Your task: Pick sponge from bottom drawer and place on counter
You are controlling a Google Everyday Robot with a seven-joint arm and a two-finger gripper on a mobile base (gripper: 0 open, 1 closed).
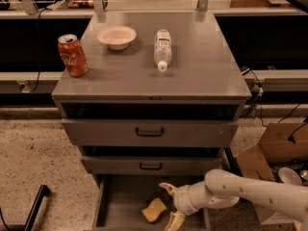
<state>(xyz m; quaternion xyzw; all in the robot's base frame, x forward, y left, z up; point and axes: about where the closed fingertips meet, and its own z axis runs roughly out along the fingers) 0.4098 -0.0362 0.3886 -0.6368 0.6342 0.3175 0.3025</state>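
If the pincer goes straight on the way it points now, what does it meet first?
Probably the sponge: the pincer is open inside the bottom drawer, and the sponge lies just ahead of it on the drawer floor. Height is hard to judge, so it might pass just over it.

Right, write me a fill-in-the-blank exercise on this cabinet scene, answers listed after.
1. The sponge lies in the open drawer, the ____ one of three.
2. The hand, fingers open, hovers inside that drawer, just ____ of the sponge in the camera view.
3. On the counter, the bottle lies on its ____.
4. The soda can stands to the ____ of the bowl in the view.
Missing words: bottom; right; side; left.
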